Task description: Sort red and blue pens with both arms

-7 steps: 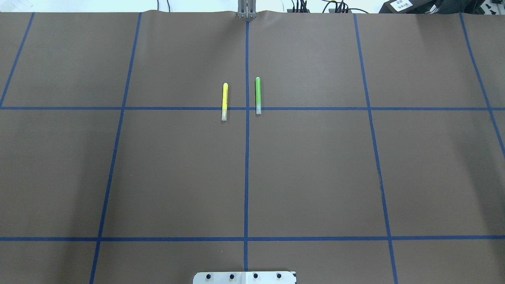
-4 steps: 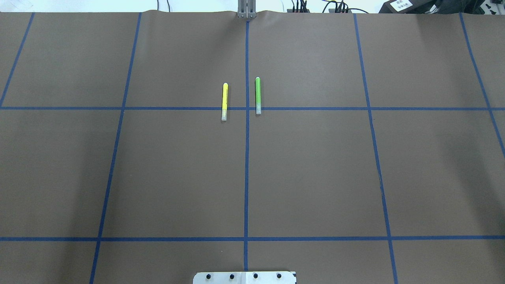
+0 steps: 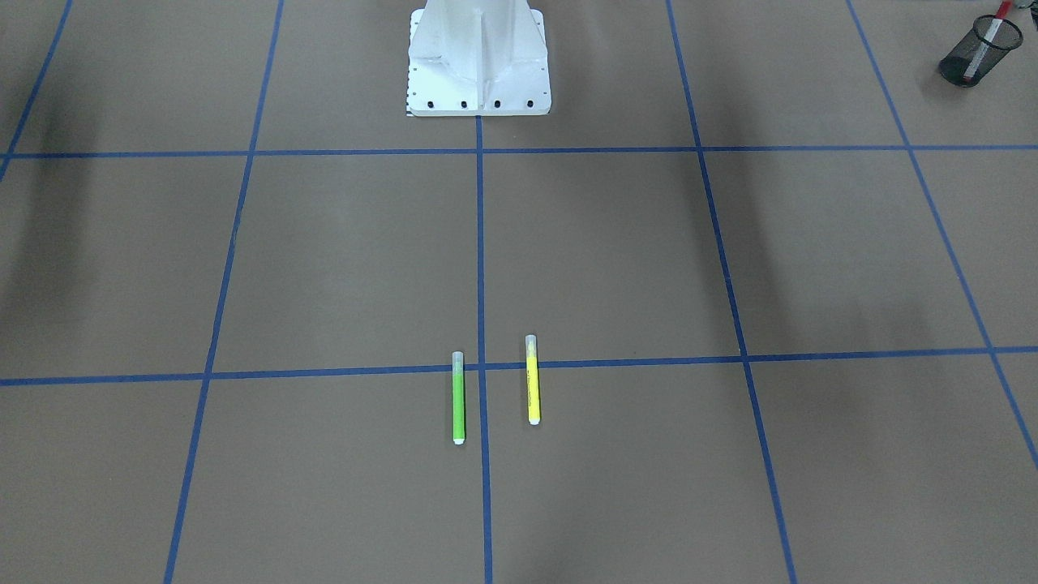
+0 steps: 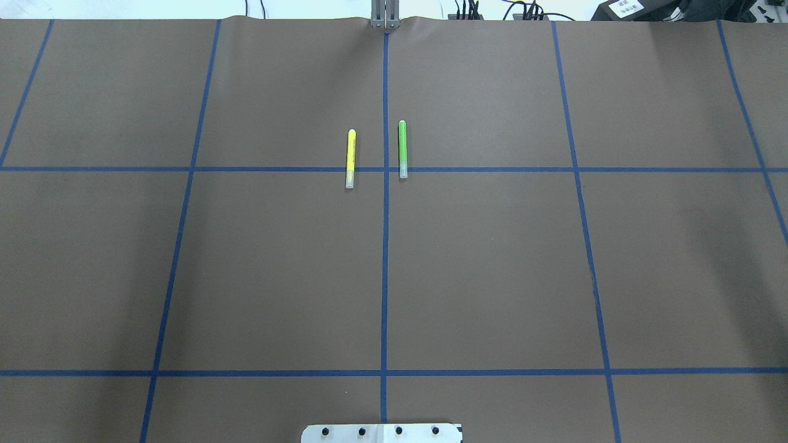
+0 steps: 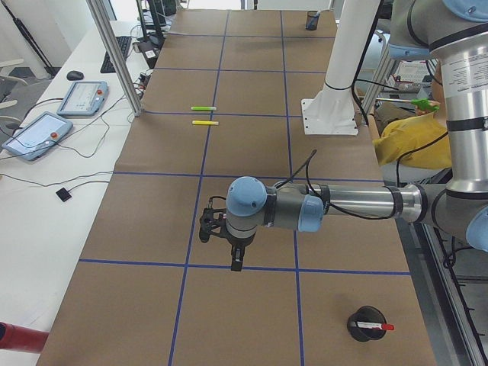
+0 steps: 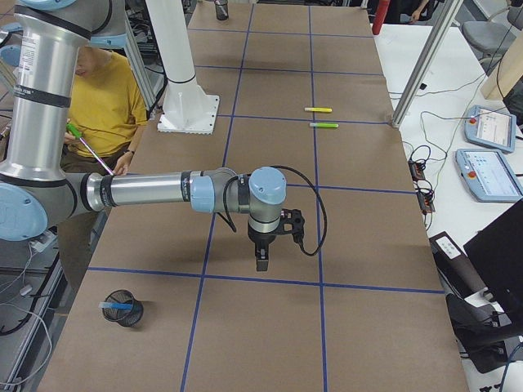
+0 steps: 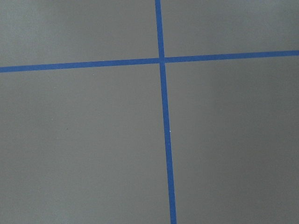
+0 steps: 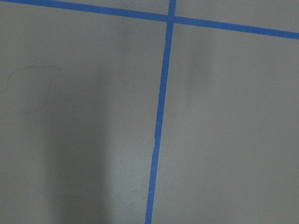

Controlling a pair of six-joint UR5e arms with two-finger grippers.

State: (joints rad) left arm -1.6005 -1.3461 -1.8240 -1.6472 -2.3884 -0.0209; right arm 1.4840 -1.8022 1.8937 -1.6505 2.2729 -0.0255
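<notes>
Hanging low over the surface, the left claw pointed straight down beside a crossing of blue tape lines, nothing seen in its grip. Finger gap impossible to tell from the side view. Same for the right claw: pointed down, nothing seen in it, opening not readable.

To find the red pen, look outward from the left claw, toward the surface's end and back toward the robot's side. Leaning there in a black mesh cup, red end poking past the rim, long axis tilted rather than flat.

Mirrored on the other side: the blue pen leaning in a second mesh cup, outward from the right claw and back toward the robot.

Nearer to red by far: the left claw. Nearer to blue: the right claw.

Well apart from both claws, toward the middle, lying flat and parallel: a green marker and a yellow marker, no part of this sort.

Judging by that, probably little left beyond pulling clear.
</notes>
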